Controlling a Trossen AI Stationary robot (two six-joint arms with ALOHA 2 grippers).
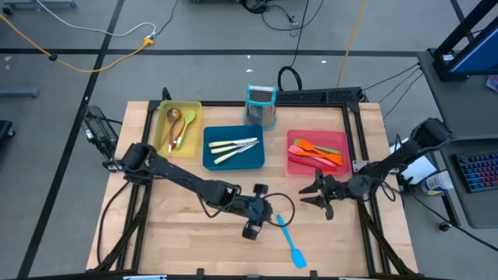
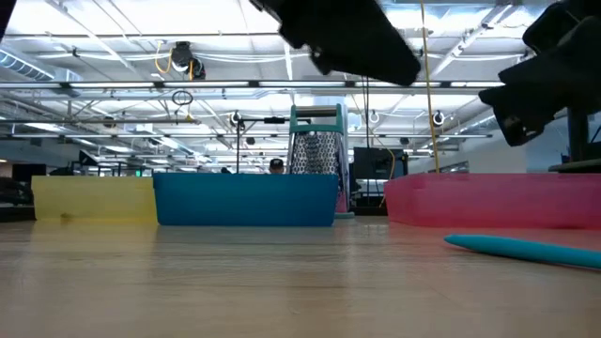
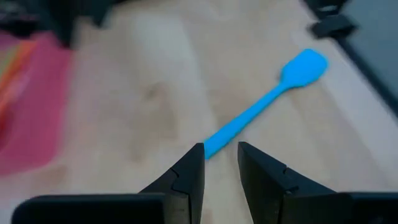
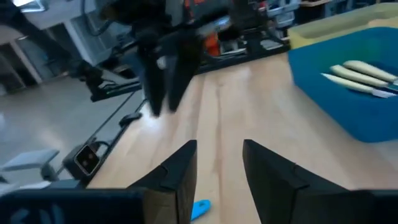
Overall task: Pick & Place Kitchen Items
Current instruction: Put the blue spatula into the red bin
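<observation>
A blue spatula (image 1: 290, 240) is seen lying flat on the wooden desk (image 1: 187, 241), its handle end just beside the left jaws (image 1: 250, 230) and its blade pointing away from them toward the desk's near edge. In the left wrist view the left jaws (image 3: 221, 155) are shown parted by a narrow gap with nothing between them, the tip of the spatula's handle (image 3: 264, 104) lying just ahead of that gap; contact with it cannot be told. The right jaws (image 1: 311, 194) are held above the desk, near the left jaws and just in front of the red tray (image 1: 317, 138), and in the right wrist view they (image 4: 219, 165) are seen standing apart, empty. In the red tray, just behind the right jaws, orange and red spatulas (image 1: 317, 152) are laid together. Farther beyond the left jaws, the blue tray (image 1: 233, 146) is seen holding cream-handled knives (image 1: 232, 147), and beside it the yellow tray (image 1: 179, 127) holds a green spoon (image 1: 185, 127) and a wooden spoon (image 1: 172, 124). A metal grater (image 1: 261, 106) with a teal top is stood upright behind the blue tray, between it and the red tray. In the low view the spatula (image 2: 526, 249) is seen resting on the desk surface in front of the red tray (image 2: 493, 199).
</observation>
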